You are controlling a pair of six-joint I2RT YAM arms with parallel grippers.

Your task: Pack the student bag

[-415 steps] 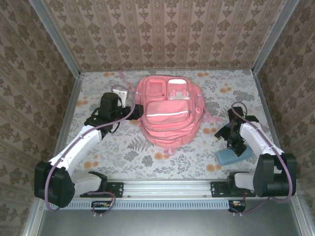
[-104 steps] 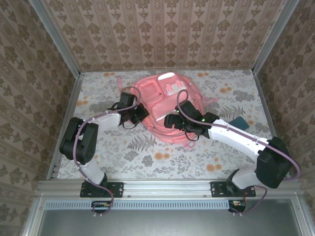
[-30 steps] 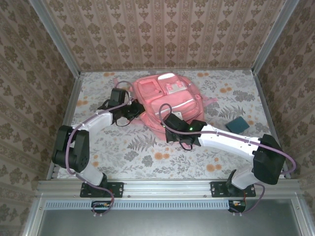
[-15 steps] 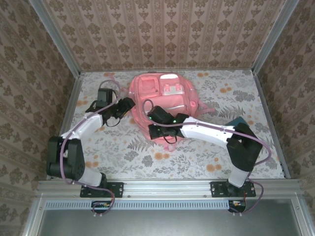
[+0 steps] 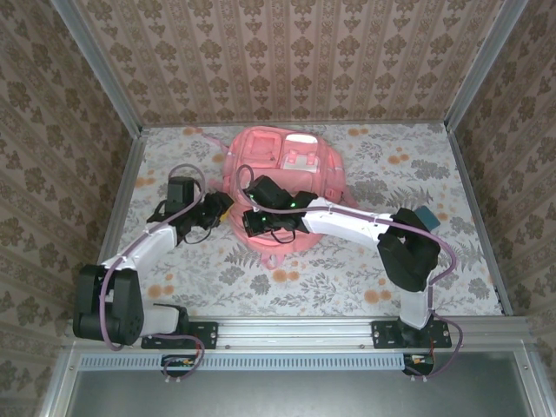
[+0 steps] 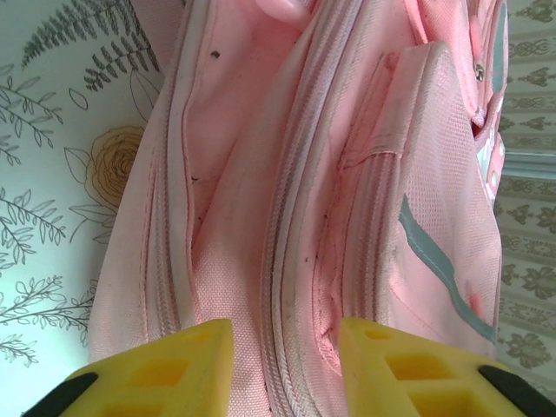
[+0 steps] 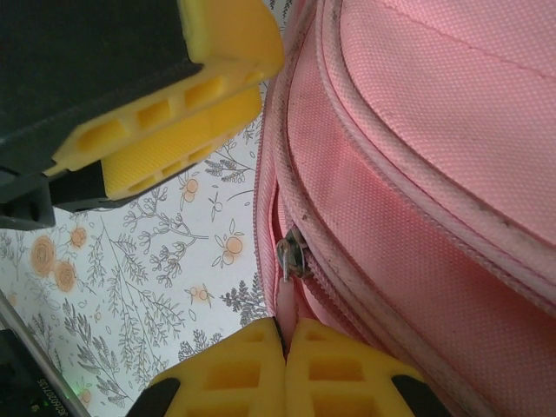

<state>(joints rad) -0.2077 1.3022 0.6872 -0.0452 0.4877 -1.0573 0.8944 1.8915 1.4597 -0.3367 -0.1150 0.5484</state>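
Right claw [image 7: 284, 337] shifted left along student bag [image 5: 280, 167], fingers together.

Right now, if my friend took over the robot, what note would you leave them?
Left hand: open, at the bag's left side, holding nothing.
Right hand: shut, looks to pinch the zipper pull.
Bag lies at the table's far middle; teal case sits on the table to its right.
Done: nothing packed that I can see; the zip looks mostly closed.
Left: open the bag, put the case in.
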